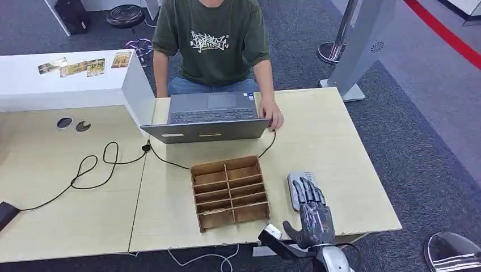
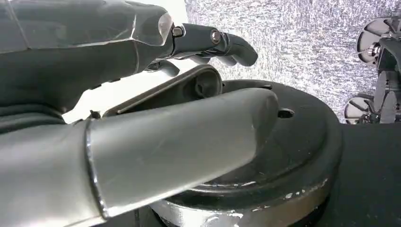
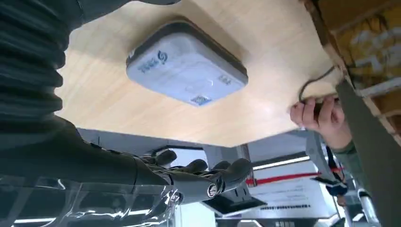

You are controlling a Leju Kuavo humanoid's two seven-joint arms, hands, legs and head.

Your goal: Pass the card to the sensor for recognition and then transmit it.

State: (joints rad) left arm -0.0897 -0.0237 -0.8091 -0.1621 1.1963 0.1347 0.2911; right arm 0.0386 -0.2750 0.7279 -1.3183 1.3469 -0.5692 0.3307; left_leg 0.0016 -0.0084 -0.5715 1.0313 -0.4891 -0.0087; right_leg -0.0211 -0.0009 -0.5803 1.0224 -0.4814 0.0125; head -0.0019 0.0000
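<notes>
Card reader [image 1: 299, 187] lies flat on the table [image 1: 340, 147], directly under the right hand [image 1: 312, 212], long axis running away from the fingertips [image 1: 309, 187]. Fingers spread, holding nothing. No card in that hand; cards [image 1: 79, 67] sit far beyond, well left

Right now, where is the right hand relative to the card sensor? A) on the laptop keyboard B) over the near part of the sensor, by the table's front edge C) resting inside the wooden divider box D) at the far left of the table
B: the head view shows the right hand over the near part of the grey sensor, right of the wooden divider box.
</notes>
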